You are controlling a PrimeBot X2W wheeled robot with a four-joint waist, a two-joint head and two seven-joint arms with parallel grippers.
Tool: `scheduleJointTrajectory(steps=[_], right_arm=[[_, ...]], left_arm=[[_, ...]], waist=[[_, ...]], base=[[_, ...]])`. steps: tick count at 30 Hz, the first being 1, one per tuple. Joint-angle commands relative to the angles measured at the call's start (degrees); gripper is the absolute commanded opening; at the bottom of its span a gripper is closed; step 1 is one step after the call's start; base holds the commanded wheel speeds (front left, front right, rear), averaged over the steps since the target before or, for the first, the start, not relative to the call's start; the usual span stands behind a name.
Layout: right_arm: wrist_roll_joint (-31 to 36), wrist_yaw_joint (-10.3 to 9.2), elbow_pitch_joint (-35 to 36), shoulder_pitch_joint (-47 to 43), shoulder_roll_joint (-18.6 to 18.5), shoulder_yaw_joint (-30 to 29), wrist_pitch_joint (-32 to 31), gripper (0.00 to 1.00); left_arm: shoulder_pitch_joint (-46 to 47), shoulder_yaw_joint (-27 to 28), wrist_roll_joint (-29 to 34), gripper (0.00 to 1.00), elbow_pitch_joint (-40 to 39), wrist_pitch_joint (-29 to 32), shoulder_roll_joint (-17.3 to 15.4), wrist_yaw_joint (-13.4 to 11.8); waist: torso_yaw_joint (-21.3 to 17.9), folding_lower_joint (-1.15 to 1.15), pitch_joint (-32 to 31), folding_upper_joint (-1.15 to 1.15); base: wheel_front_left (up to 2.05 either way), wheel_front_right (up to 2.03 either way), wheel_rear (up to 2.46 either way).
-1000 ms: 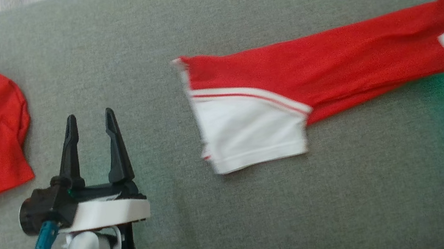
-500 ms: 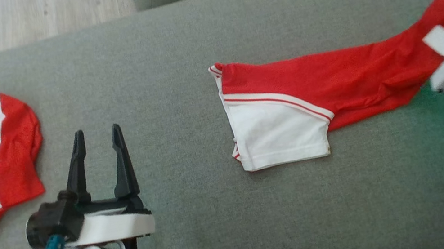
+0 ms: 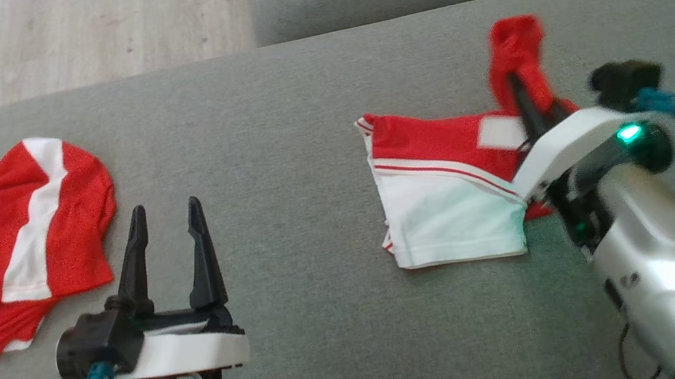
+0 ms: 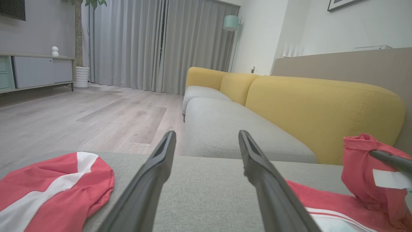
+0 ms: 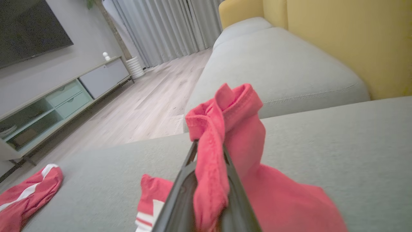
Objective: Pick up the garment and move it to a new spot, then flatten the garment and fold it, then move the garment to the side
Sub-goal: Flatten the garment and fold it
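- R gripper [image 3: 520, 89]: jaws clamped together on red edge of the garment [image 3: 455, 224], holding that end up above the grey cushion [image 3: 276, 158].
- Rest of garment lies on cushion, white part nearest the robot.
- L gripper [image 3: 164, 213]: jaws wide apart, holds nothing, between garment and 2nd red-white shirt [image 3: 36, 215].

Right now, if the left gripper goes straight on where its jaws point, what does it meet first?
The way looks free: the left gripper points over bare grey cushion. Farther on it may reach the grey sofa seat; depth is unclear.
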State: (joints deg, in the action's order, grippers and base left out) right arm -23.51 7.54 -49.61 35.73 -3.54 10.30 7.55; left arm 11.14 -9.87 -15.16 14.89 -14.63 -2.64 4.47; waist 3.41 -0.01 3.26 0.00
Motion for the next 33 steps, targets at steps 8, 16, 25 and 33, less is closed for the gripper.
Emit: scheduleJointTrajectory(steps=[8, 16, 25, 33], right_arm=[[-9.80, -0.05, 1.06, -1.24, 0.66, 15.20, 0.83, 0.00], [-12.83, -0.05, -4.99, -0.05, 0.66, 20.72, 2.37, 0.00], [-20.98, -0.05, 3.32, -0.64, 0.66, 32.55, 1.04, 1.00], [-15.47, -0.05, 2.81, 4.11, 0.66, 32.38, 6.55, 1.00]], left_arm=[[1.50, 0.21, -0.60, 1.00, -1.30, -0.37, -0.24, -0.49], [1.66, -0.03, -0.91, 1.00, -1.14, -0.37, -0.24, -0.68], [1.79, 0.24, -1.02, 1.00, -0.99, -0.37, -0.24, -0.96], [1.62, 1.06, -0.88, 1.00, -2.22, -0.37, -0.24, -0.94]], waist=[[4.47, 0.01, 0.33, 0.00], [6.63, 0.01, 1.45, 0.00], [5.35, 0.01, 1.50, 0.00], [1.32, 0.01, 0.45, 0.00]], base=[[0.00, 0.00, 0.00], [0.00, 0.00, 0.00], [0.00, 0.00, 0.00], [0.00, 0.00, 0.00]])
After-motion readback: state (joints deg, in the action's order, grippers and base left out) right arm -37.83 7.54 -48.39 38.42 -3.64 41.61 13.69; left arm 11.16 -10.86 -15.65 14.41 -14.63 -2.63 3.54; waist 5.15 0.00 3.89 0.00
